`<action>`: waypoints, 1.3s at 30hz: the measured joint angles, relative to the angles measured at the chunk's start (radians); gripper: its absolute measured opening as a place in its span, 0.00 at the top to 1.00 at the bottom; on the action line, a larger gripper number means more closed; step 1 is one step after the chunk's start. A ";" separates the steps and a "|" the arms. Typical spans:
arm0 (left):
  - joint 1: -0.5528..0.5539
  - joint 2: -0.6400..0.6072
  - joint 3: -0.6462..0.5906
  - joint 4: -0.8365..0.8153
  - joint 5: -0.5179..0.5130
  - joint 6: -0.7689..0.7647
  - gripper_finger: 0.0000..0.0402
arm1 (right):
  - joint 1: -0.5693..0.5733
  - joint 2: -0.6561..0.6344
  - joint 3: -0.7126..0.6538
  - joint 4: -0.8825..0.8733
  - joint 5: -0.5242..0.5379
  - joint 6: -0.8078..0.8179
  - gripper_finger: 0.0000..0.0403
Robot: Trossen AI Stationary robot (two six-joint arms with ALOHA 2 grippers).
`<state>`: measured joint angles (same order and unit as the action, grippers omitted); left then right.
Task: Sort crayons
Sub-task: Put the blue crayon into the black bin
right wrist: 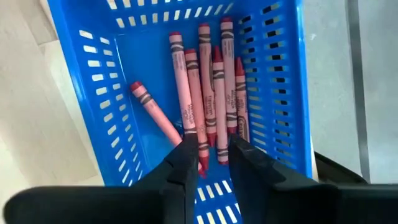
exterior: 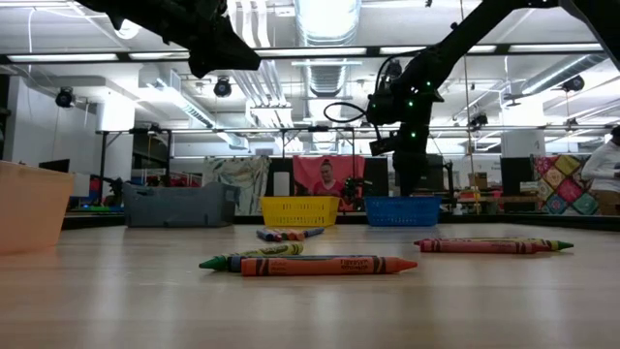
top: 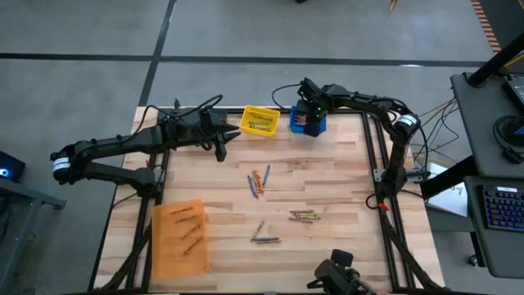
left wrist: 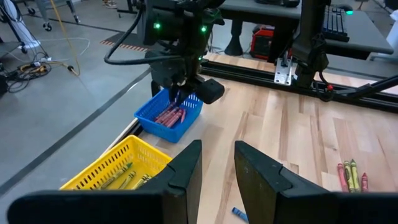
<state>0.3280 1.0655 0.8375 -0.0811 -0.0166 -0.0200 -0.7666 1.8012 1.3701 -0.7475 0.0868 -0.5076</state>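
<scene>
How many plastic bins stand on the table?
4: the grey bin, the yellow bin and the blue bin at the far edge, the orange bin at the near left corner.

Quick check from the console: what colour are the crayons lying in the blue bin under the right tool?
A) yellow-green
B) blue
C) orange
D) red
D: the right wrist view looks straight down past the right tool into the blue bin, and the red crayons in it all show as reddish-pink sticks; the left wrist view shows the same.
</scene>
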 joint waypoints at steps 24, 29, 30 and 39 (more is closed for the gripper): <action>-0.107 0.142 0.026 0.002 0.003 -0.330 0.81 | 0.145 -0.265 0.000 -0.105 -0.012 0.313 0.84; -0.126 0.244 0.096 -0.076 0.008 -0.393 0.81 | 0.223 -0.325 -0.017 -0.169 -0.012 0.342 0.85; -0.131 0.266 0.112 -0.096 0.008 -0.394 0.81 | 0.239 -0.338 -0.023 -0.178 -0.012 0.355 0.85; -0.199 0.474 0.189 -0.123 -0.032 -0.430 0.81 | 0.344 -0.464 -0.115 -0.192 -0.008 0.450 0.85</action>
<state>0.1291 1.5393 1.0270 -0.2036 -0.0483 -0.4505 -0.4230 1.3368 1.2550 -0.9397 0.0791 -0.0573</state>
